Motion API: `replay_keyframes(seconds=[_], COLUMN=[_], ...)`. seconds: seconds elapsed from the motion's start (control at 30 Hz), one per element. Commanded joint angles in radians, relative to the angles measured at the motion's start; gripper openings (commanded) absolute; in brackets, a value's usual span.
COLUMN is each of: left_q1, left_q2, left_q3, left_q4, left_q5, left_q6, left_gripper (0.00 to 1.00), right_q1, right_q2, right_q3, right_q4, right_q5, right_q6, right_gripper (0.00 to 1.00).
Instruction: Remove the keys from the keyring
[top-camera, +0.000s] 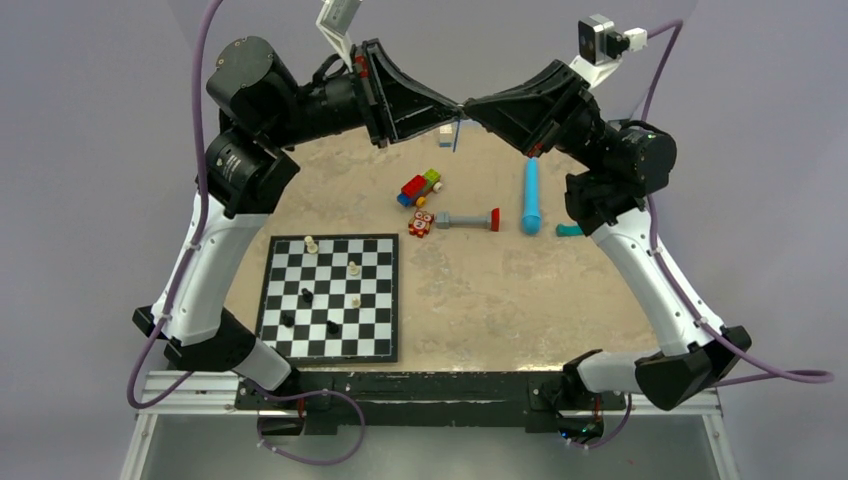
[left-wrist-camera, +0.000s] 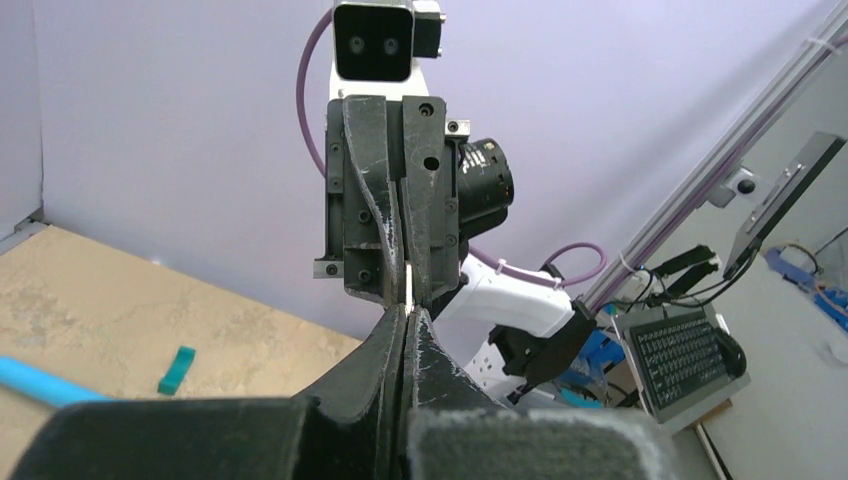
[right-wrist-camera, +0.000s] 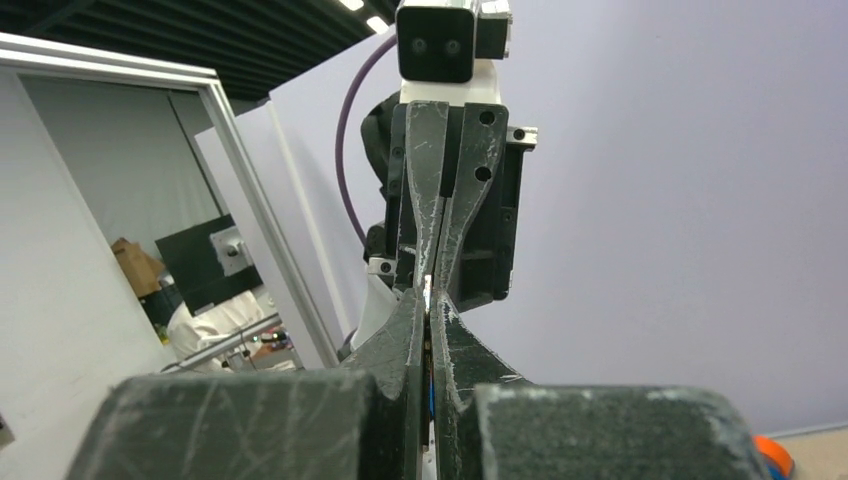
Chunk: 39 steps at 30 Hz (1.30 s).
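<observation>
Two tools: my left tool (top-camera: 452, 103) and right tool (top-camera: 472, 103) meet tip to tip, raised above the far side of the counter (top-camera: 500, 290).
Left tool state: clenched, fingers pressed together with no gap showing in its wrist view.
Right tool state: clenched as well, fingers closed down to a hairline.
Keyring: a thin blue strip (top-camera: 455, 135) hangs straight down from the point where my tips meet, seen edge-on; I take it for the tag, off the counter and touching nothing below.
Keys: I cannot pick them out on their own. A pale sliver (left-wrist-camera: 410, 282) sits pinched between the right tool's fingers, and it may be a key or the ring.
Who holds what: both tools grip the same small bundle; which has the ring and which a key I cannot tell.
Key relation: my tools lie along one left-to-right line, nose to nose, and the tag's long axis runs down across that line. Neither arm is nearer, since both are on it.
Next move, my judgement: one side must hold steady while the other works the metal round and off the ring along that shared line.
Risk: the grip is tiny, so a slip would likely drop the bundle onto the counter.
</observation>
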Motion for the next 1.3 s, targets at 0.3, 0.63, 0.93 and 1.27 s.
replay_keyframes(seconds=[0.3,0.63,0.93,1.27], left_q1=[-0.019,-0.001,0.002,0.002], left_q2=[-0.053,-0.164,-0.176,-0.097], left_q3=[-0.096,-0.142,-0.094,-0.010], left_q4=[0.144,-0.063,-0.318,-0.489], left_q5=[-0.138,-0.168,-0.086,0.112], left_q6=[-0.010,0.157,0.302,0.362], left_gripper=[0.54,0.67,0.62,0.58], right_q1=[0.025,0.021,0.021,0.021], right_q2=[-0.049,-0.187,-0.270,-0.235], right_q3=[-0.005,-0.111,-0.124,-0.042], right_q4=[-0.104,-0.328,-0.624,-0.795], right_q5=[-0.028,-0.014,-0.025,-0.205], right_q6=[-0.081,-0.235,-0.424,-0.526], right_gripper=[0.00,0.00,0.00,0.00])
